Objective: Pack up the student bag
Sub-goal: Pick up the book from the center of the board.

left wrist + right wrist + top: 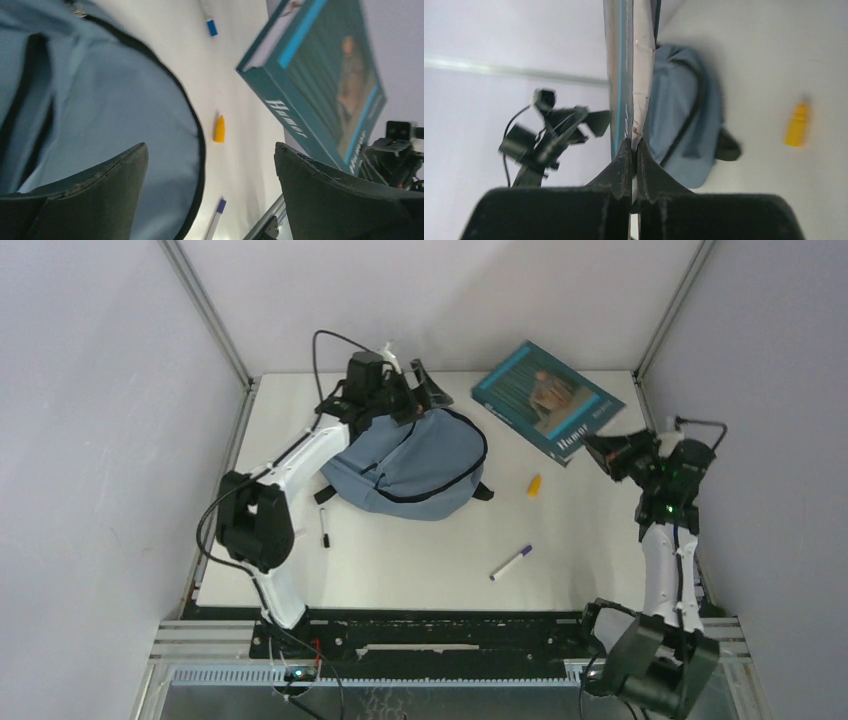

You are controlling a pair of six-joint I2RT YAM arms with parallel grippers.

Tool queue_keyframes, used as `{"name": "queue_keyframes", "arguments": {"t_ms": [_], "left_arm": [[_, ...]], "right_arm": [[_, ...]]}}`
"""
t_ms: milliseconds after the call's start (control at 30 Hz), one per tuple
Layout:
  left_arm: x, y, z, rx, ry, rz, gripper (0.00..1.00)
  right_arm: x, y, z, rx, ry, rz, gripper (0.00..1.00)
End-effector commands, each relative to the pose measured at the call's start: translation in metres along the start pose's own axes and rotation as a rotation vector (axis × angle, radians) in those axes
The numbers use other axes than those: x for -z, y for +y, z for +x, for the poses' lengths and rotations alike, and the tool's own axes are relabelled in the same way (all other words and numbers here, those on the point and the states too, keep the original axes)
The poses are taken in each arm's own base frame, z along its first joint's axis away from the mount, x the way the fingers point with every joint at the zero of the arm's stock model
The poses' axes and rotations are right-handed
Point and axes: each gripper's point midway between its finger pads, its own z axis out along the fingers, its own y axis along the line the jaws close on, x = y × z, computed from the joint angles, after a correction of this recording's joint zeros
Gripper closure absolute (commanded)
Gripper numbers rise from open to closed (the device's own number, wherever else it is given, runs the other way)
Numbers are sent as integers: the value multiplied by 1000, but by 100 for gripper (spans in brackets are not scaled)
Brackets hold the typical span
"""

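While the bag (410,465) is lying far left on the bench (420,560), the left hand (210,150) is hovering over it, wide open and empty; the right hand (632,150) is pinching the book (547,400) tight, likely for loading.

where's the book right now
In the top view the book is at the far side of the table, right of the backpack, its near corner pinched by the right gripper.

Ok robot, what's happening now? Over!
Left gripper open beside backpack. Right gripper shut on Humor book, held up. Backpack on table, book not inside. Orange cap, purple marker, black marker loose nearby.
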Motion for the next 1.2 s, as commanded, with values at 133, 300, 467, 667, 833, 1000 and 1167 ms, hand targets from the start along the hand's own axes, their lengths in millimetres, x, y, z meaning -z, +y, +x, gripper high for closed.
{"name": "queue_keyframes", "arguments": {"t_ms": [133, 300, 467, 667, 833, 1000, 1167], "left_arm": [[104, 2, -21, 22, -109, 75, 0], [146, 14, -15, 3, -102, 134, 0], [152, 28, 8, -18, -1, 118, 0], [165, 42, 13, 27, 52, 130, 0], [182, 21, 12, 16, 79, 252, 0], [194, 1, 17, -2, 111, 344, 0], [201, -10, 14, 18, 93, 371, 34]], "right_arm": [[-40, 90, 54, 236, 284, -299, 100], [-57, 108, 89, 226, 460, -414, 100], [-62, 121, 116, 223, 587, -487, 100], [-57, 134, 144, 168, 747, -587, 100], [-52, 141, 165, 110, 862, -672, 100], [-61, 134, 168, 10, 895, -696, 100], [-67, 124, 176, 21, 912, -688, 100]]}}
